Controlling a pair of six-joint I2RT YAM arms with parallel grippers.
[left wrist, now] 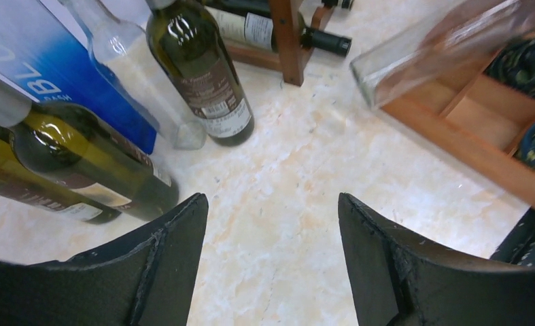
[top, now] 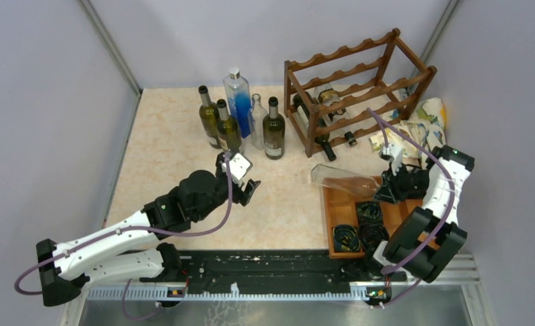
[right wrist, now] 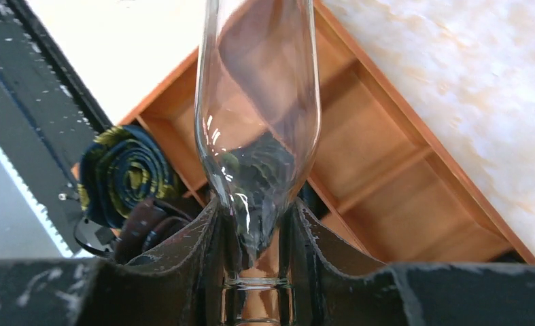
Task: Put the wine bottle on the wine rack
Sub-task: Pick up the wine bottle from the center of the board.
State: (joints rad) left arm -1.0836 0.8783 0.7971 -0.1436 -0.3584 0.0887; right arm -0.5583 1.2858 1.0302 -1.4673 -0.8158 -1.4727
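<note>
A clear, empty wine bottle (top: 342, 180) (right wrist: 257, 102) lies almost level above the left end of the flat wooden tray, its base pointing left. My right gripper (top: 387, 187) (right wrist: 254, 210) is shut on its neck. The bottle's base (left wrist: 448, 41) also shows in the left wrist view. The dark wooden wine rack (top: 359, 88) (left wrist: 288, 41) stands at the back right, with dark bottles (top: 325, 102) lying in its lower tiers. My left gripper (top: 245, 178) (left wrist: 272, 200) hangs open over bare table, just in front of the standing bottles, with nothing between its fingers.
Several bottles stand at the back centre: dark green ones (top: 273, 129) (top: 210, 115), a clear one (top: 256, 122) and a blue-labelled one (top: 237, 95). The compartment tray (top: 336, 197) (right wrist: 387, 136) holds rolled ties (top: 370, 214). A patterned cloth (top: 421, 122) lies right of the rack.
</note>
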